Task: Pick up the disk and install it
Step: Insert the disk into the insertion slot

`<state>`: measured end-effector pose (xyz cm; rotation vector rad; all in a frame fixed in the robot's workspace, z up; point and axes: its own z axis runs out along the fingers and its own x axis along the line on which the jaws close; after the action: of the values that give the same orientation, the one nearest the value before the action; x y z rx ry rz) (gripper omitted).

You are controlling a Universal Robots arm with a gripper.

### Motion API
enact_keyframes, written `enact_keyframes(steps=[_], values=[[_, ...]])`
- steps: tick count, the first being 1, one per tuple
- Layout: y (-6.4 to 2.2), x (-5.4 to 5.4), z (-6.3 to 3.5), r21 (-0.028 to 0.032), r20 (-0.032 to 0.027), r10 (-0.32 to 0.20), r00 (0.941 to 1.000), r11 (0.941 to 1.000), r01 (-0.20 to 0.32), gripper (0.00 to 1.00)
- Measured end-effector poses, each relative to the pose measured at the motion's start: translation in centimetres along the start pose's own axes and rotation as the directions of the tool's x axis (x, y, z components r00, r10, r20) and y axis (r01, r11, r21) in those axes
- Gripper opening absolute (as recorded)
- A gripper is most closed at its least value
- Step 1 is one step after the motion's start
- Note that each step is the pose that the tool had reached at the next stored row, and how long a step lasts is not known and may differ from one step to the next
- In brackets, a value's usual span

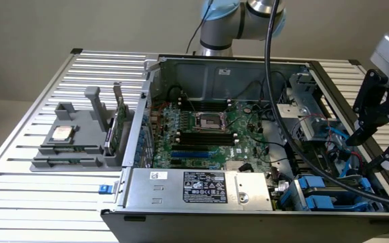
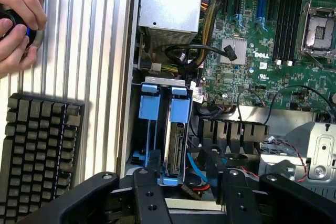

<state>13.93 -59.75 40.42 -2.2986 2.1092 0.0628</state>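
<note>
Disk (image 2: 178, 129), in its blue carrier, stands slotted in the drive bay (image 1: 329, 200) at the exterior view's lower right, inside the computer case (image 1: 248, 225). Gripper (image 2: 187, 178) hovers near it, jaws apart, holding nothing. A person's hand (image 2: 16, 19) and a keyboard (image 2: 42, 150) are outside the case.

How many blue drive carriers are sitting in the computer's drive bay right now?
2, side by side: one blue carrier by the case wall, the other nearer the motherboard. Others may be hidden.

Blue-framed silver disk (image 2: 176, 140), green motherboard (image 1: 208, 136)
</note>
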Motion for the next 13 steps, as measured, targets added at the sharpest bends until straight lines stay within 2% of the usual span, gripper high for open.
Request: enact_keyframes(steps=[1, 13], values=[[-0.05, 0.01, 0.02, -0.0002, -0.0003, -0.004, 1.0, 1.0, 0.004, 0.48], [-1.02, 0.13, 0.86, -0.0042, -0.0011, -0.094, 0.9955, 0.9955, 0.094, 0.48]])
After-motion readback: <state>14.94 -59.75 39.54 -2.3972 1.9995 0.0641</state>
